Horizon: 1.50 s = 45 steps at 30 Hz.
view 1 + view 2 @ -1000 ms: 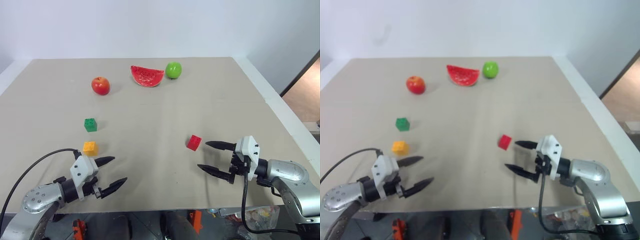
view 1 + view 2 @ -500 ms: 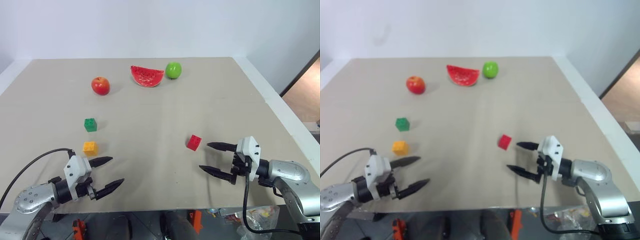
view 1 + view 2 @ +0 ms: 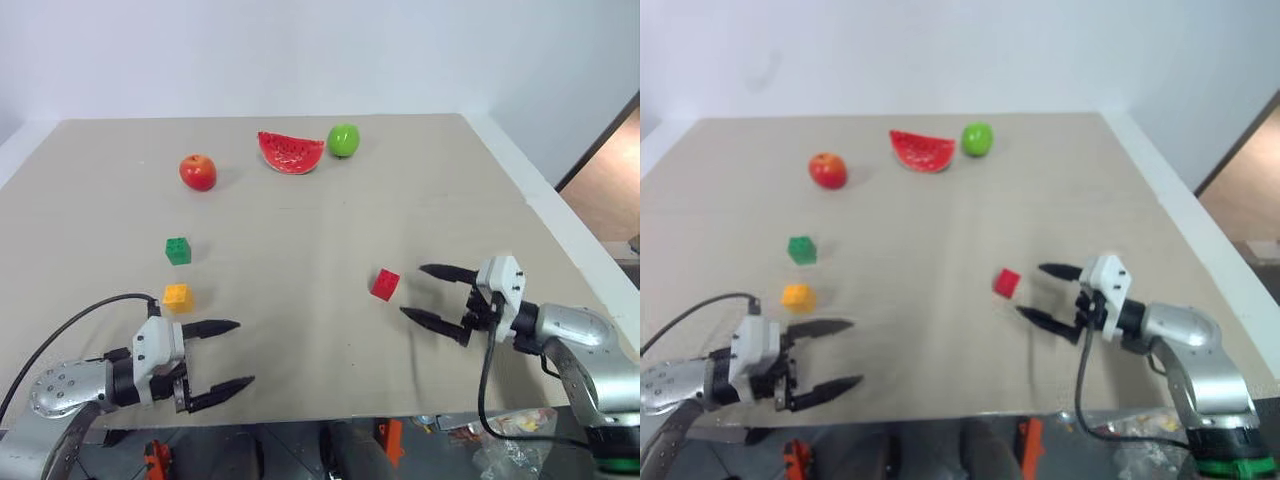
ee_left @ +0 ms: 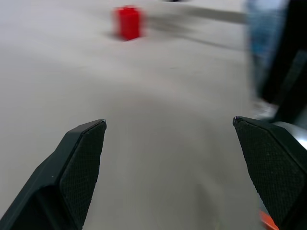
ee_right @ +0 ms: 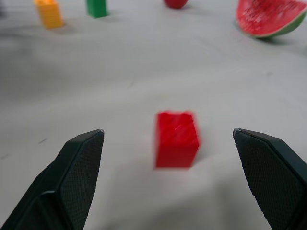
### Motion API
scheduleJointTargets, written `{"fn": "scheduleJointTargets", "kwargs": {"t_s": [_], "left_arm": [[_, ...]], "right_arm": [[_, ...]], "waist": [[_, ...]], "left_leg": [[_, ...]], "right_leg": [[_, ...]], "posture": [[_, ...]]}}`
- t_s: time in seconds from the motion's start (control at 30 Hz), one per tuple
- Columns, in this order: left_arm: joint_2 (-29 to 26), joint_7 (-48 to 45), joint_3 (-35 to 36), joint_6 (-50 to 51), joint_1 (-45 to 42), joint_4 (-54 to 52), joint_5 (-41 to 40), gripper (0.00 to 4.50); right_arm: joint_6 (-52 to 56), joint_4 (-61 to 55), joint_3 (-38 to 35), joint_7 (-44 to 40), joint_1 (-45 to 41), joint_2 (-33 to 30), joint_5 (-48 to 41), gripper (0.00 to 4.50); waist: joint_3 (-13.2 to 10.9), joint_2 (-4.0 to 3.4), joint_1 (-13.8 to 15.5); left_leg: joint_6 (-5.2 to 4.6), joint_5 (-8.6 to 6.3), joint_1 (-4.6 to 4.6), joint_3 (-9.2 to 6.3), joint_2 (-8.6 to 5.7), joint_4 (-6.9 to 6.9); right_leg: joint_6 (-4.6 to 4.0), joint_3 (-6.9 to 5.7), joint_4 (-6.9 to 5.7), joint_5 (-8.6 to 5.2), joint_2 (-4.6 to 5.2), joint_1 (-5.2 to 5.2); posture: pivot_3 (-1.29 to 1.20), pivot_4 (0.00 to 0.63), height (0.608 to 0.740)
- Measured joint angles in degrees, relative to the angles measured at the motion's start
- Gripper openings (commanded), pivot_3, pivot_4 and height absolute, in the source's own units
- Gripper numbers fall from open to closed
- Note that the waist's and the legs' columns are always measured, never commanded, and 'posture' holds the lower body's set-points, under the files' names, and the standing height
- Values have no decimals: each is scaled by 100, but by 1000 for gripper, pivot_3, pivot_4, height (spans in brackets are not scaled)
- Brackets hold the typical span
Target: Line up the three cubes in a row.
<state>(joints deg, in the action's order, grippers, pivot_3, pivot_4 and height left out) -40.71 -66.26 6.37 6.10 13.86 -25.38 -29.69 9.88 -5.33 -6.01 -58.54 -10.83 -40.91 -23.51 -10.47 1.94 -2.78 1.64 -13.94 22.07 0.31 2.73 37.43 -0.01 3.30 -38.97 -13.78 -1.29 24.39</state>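
- Nearest, by the table's front edge on the robot's left, the left gripper (image 3: 226, 354) hangs just over the beige tabletop (image 3: 300, 220) with its two black fingers spread wide and nothing between them.
- On the robot's right, a little further in, the right gripper (image 3: 425, 293) points toward the middle of the table; its black fingers are likewise spread wide and hold nothing.
- The small red studded plastic cube (image 3: 385, 284) sits on the tabletop just ahead of the right gripper's fingertips, close to them but apart. In the right wrist view it lies between the lines of the two fingers, out past their tips, untouched.
- The small yellow-orange studded plastic cube (image 3: 178, 297) rests on the left side of the table, near the left gripper's upper finger but not touching it.
- The small green studded plastic cube (image 3: 178, 250) stands a short way beyond the yellow-orange one, roughly in line with it, with a gap between them. The red cube is well apart from that pair, across the table to the right.
- Toward the far edge, a round red apple (image 3: 198, 172) sits at the left.
- A red watermelon slice with a green rind (image 3: 291, 153) lies right of it.
- A round green apple (image 3: 344, 140) stands just beside the slice's right end.
- All of these rest straight on the bare tabletop; none of them lies in a bowl, tray or box.
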Motion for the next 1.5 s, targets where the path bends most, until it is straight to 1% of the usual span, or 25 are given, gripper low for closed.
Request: {"fn": "scheduleJointTargets", "kwargs": {"t_s": [0.2, 0.33, 0.4, 0.57, 0.6, 0.63, 0.67, 0.9, 1.03, 1.07, 1.13, 1.17, 1.3, 1.5], "left_arm": [[-10, -47, -201, -69, -294, 2, 36, 4388], [-9, -41, -220, -65, -339, 0, 33, 4388], [-9, -30, -228, -65, -339, -1, 34, 4500], [5, 117, -232, -55, -269, -103, 32, 4500], [7, 135, -232, -54, -253, -113, 32, 4500], [7, 208, -232, -39, -225, -128, 32, 4500], [7, 217, -232, -24, -224, -132, 32, 4500], [100, 391, -234, 45, -165, -262, 32, 4500], [325, 883, -118, 251, 112, -358, -62, 4500], [396, 1059, -98, 314, 220, -450, -67, 4500], [448, 1230, -72, 349, 377, -554, -67, 4500], [518, 1359, -55, 392, 488, -621, -67, 4500], [609, 1610, -34, 405, 660, -756, -61, 4500], [657, 1842, 25, 443, 656, -783, -71, 4500]], "right_arm": [[-187, 847, 555, -91, -616, 362, 320, 4500], [-231, 1242, 656, -124, -835, 490, 455, 4500], [-238, 1411, 684, -128, -910, 522, 506, 3962], [-212, 1584, 693, -160, -937, 538, 556, 2250], [-203, 1584, 692, -166, -937, 538, 558, 1963], [-155, 1581, 692, -188, -937, 537, 557, 1361], [-148, 1580, 692, -188, -937, 537, 557, 1283], [-25, 1336, 694, -333, -938, 463, 533, 1276], [363, 1127, 1189, -1098, -1679, 435, 393, 1276], [401, 1119, 1431, -1363, -2083, 526, 399, 1276], [412, 1154, 1719, -1645, -2487, 668, 429, 1276], [378, 1263, 1941, -1851, -2721, 807, 492, 1276], [134, 1995, 2402, -2172, -3086, 1160, 808, 1276], [-399, 3033, 2565, -2395, -3290, 1307, 1169, 1276]], "waist": [[-1, -2, 15], [-1, -2, 14], [-1, -2, 14], [-1, -2, 14], [-1, -2, 14], [-1, -2, 13], [-1, -2, 13], [-1, -3, 12], [-4, -7, -47], [-4, -6, -62], [-3, -5, -52], [-3, -5, -43], [-4, -6, 21], [-4, -6, 15]], "left_leg": [[-1, 0, 7, -3, 1, -1], [-5, -3, 9, 2, 0, -1], [-6, -3, 8, 2, 1, -1], [-6, -3, 7, 0, 2, -1], [-6, -3, 6, 0, 2, -1], [-6, -3, 5, 0, 2, -1], [-6, -3, 4, 0, 2, -1], [-6, -3, 4, 3, 2, -1], [-6, -3, -6, 18, 14, 1], [-6, -3, -10, 21, 21, 2], [-6, -3, -12, 14, 26, 2], [-6, -3, -11, 10, 29, 1], [-6, -3, 0, 7, 26, 0], [-6, -4, 1, 22, 21, 0]], "right_leg": [[12, 3, 0, 7, 1, 1], [12, 4, 1, 6, 2, 3], [13, 5, 1, 6, 2, 3], [13, 10, 0, 7, 1, 3], [13, 10, 0, 7, 1, 3], [13, 10, -1, 7, 0, 3], [13, 10, -1, 7, 0, 2], [13, 9, -1, 7, 0, 2], [14, 20, -2, 19, -15, 4], [12, 23, -2, 24, -23, 3], [6, 22, -2, 24, -29, 1], [0, 20, -2, 22, -32, 1], [-7, 13, -1, 18, -25, 6], [-3, 14, 1, 19, -19, 8]], "posture": [[0, 150, 740], [0, 150, 740], [0, 150, 740], [0, 150, 740], [0, 150, 740], [0, 150, 740], [0, 150, 740], [0, 150, 740], [0, 150, 740], [0, 150, 740], [0, 150, 740], [0, 150, 740], [0, 150, 740], [0, 150, 740]]}}
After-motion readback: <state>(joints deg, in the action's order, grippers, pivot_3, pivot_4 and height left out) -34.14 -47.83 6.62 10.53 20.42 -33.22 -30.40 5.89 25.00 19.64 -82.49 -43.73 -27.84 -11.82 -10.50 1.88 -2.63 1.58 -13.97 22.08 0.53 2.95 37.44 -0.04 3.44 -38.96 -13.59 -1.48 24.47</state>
